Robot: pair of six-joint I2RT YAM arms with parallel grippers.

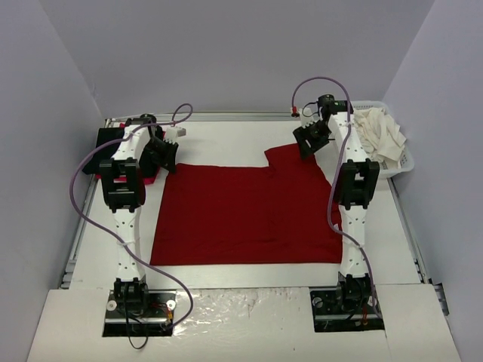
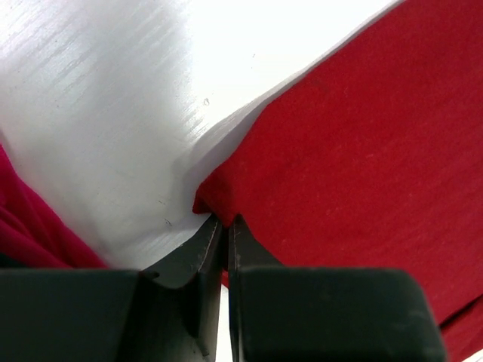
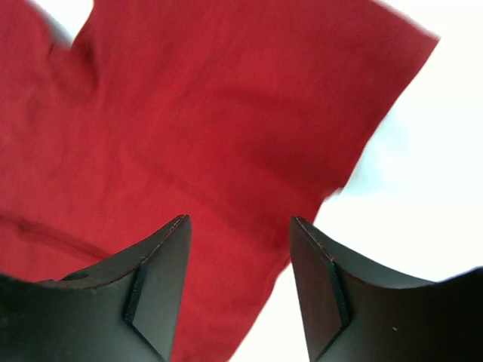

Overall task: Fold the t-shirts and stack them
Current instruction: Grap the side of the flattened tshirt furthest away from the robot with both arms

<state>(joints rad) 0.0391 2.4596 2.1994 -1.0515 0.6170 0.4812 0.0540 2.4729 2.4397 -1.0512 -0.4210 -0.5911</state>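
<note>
We count 1 dark red shirt (image 1: 241, 215) flat on surface (image 1: 226, 137), btwn 2 grippers. The left gripper (image 2: 225, 225) is clamped shut on its corner; the right gripper (image 3: 240, 220) is approx. half open, empty, over same shirt. Beyond it, 1 basket (image 1: 408, 161) w/ cream cloth (image 1: 377, 130).

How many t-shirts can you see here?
4: a dark red one spread flat mid-table, a black one and a bright red one piled at the far left, and a cream-white one heaped in the basket at the right. More may be hidden in either pile.
</note>
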